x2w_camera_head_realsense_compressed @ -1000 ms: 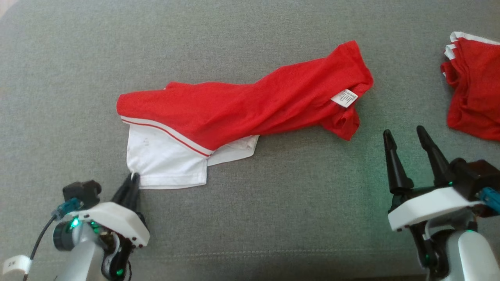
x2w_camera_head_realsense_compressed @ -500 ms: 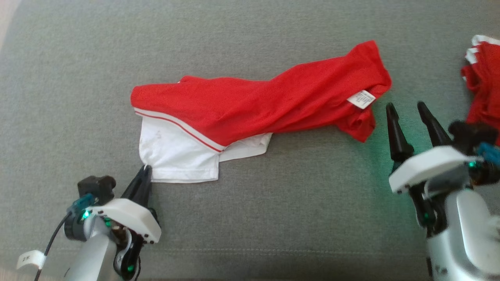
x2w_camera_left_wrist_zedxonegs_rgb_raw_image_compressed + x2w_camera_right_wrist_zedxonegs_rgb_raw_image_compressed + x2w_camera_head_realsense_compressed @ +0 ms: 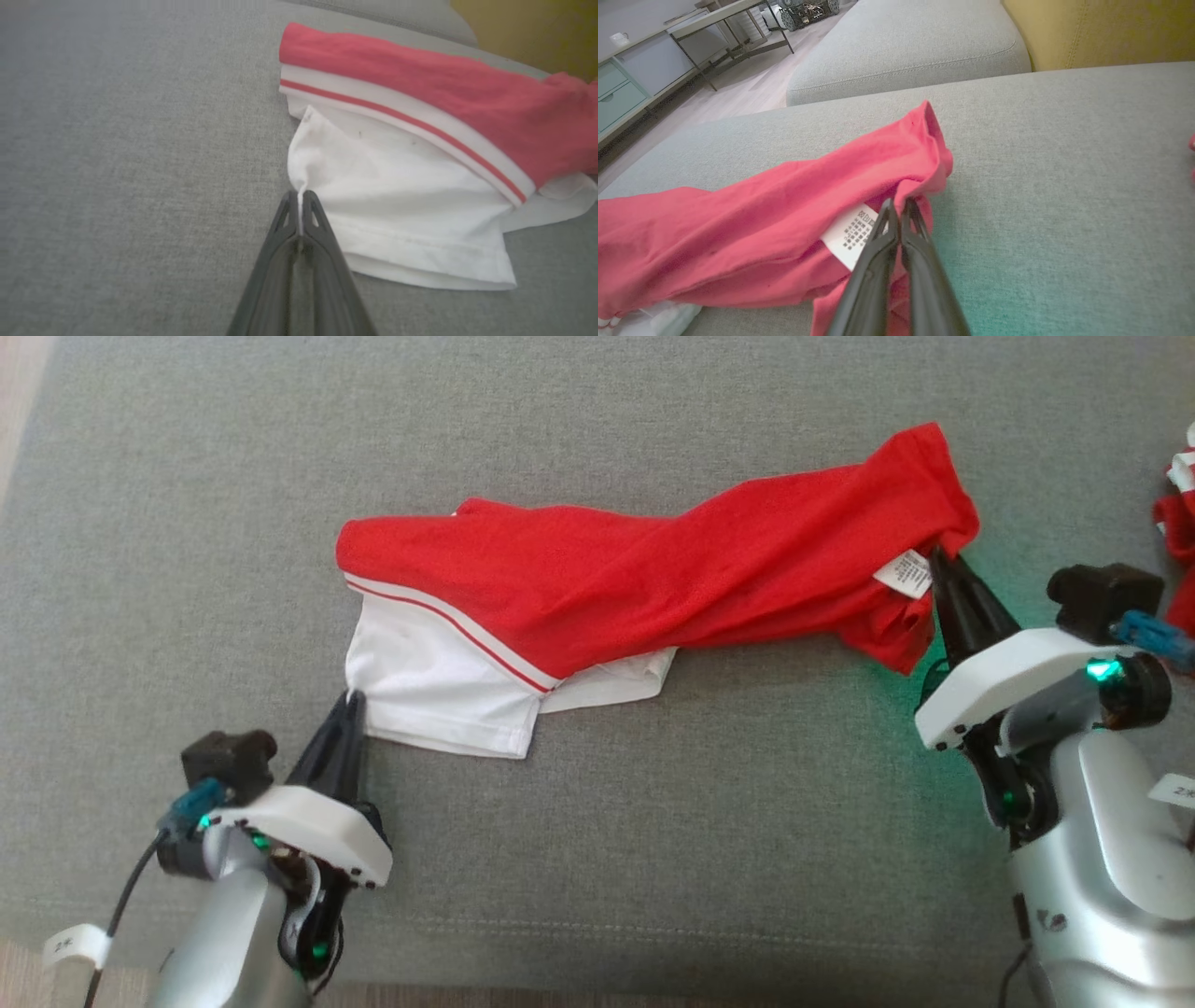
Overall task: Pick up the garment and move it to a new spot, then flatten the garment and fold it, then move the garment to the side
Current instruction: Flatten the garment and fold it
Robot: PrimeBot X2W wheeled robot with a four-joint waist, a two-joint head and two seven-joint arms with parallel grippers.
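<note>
On the sofa cushion (image 3: 653, 859) the garment (image 3: 653, 588) lies twisted; the right gripper (image 3: 938, 565), wide a second ago, now pinches its red end, the left gripper (image 3: 353, 702) its white corner: likely ready to lift.

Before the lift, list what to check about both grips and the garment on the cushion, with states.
1. Left gripper jaws shut on the garment's white corner: ok.
2. Right gripper jaws shut on red fabric beside the care label: ok.
3. Garment lying flat: not ok, bunched and twisted.
4. Other red garment apart from the held one: ok.
5. Layers caught in each grip: cannot tell.
</note>
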